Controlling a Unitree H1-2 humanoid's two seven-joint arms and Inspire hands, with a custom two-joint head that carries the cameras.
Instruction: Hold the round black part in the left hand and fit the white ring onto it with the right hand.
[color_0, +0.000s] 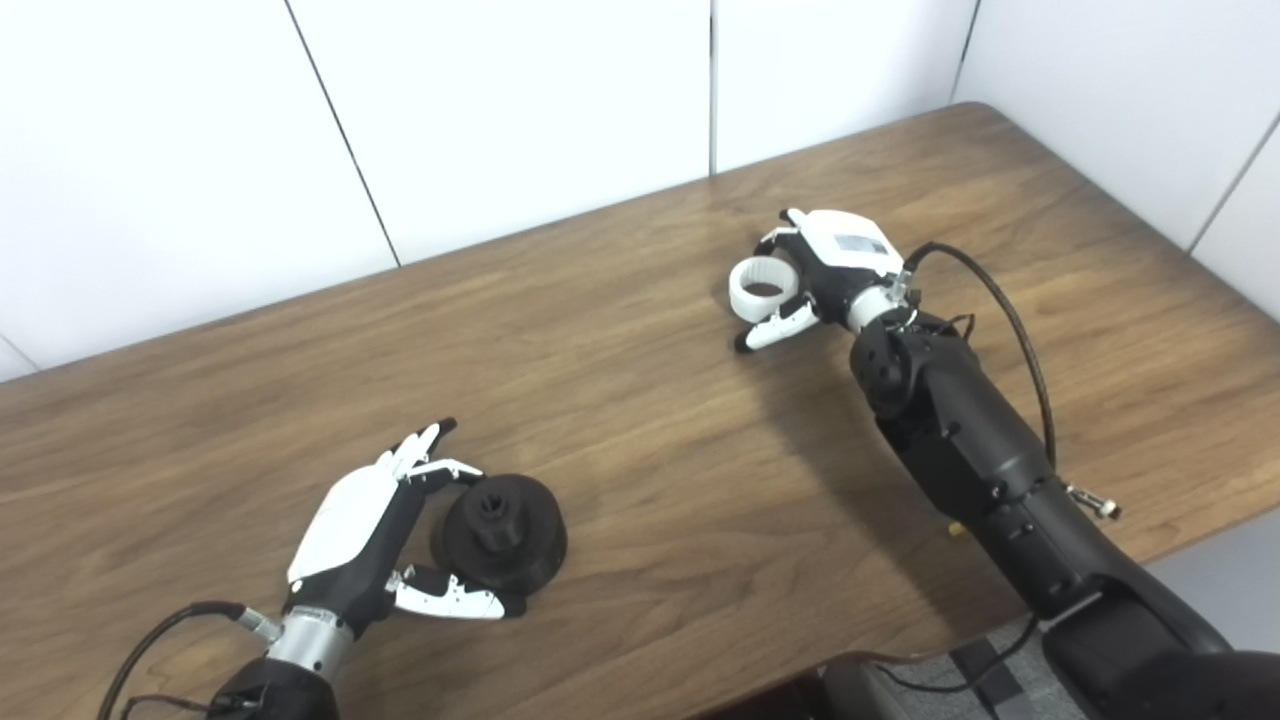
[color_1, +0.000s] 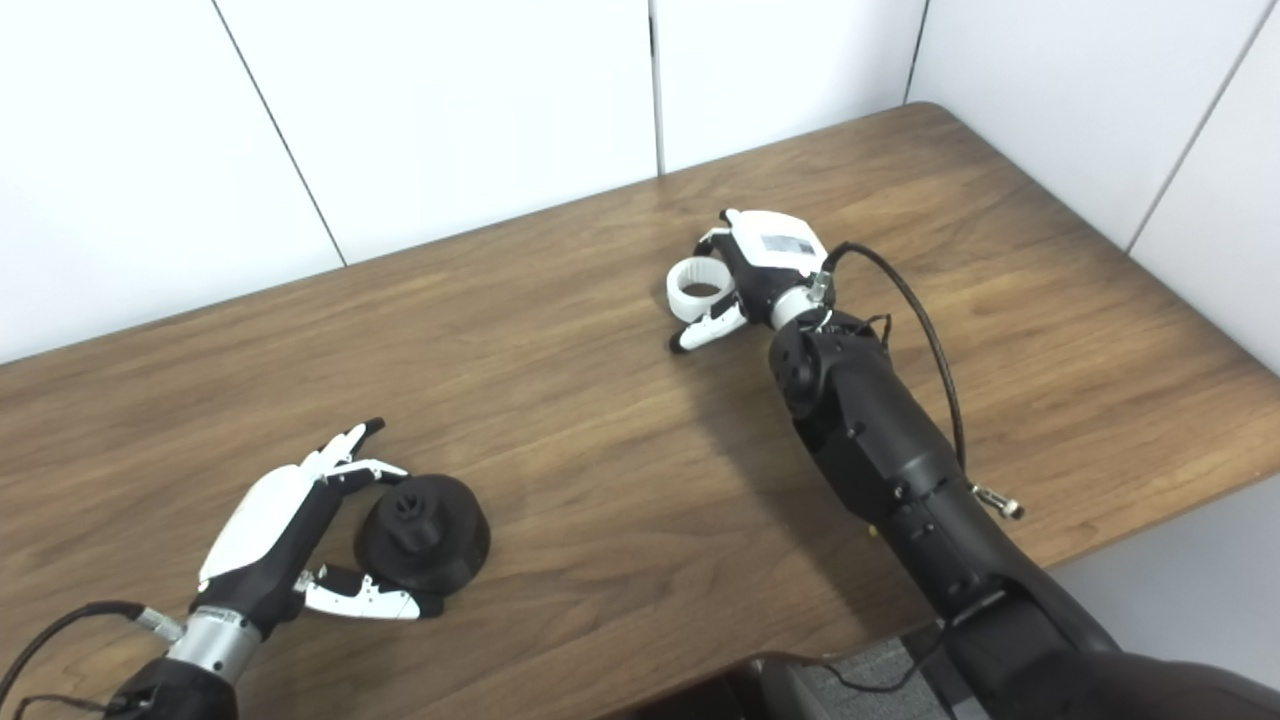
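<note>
Round black part (color_0: 505, 535) sits on the bench (color_0: 640, 420) at the near left, cupped by the left hand (color_0: 365, 530): fingers (color_0: 430, 462) spread wide at its far rim, thumb along its near side, touching or nearly so, not clamped. Closing from here could nudge it rightward out of the cup, since nothing backs that side. Farther off and well apart, right of centre, the right hand (color_0: 825, 265) reaches in palm-down on a stretched arm, its fingers half-curled beside the white ring (color_0: 763, 287); whether they grip it I cannot tell. A loose pinch could flip or roll the ring.
</note>
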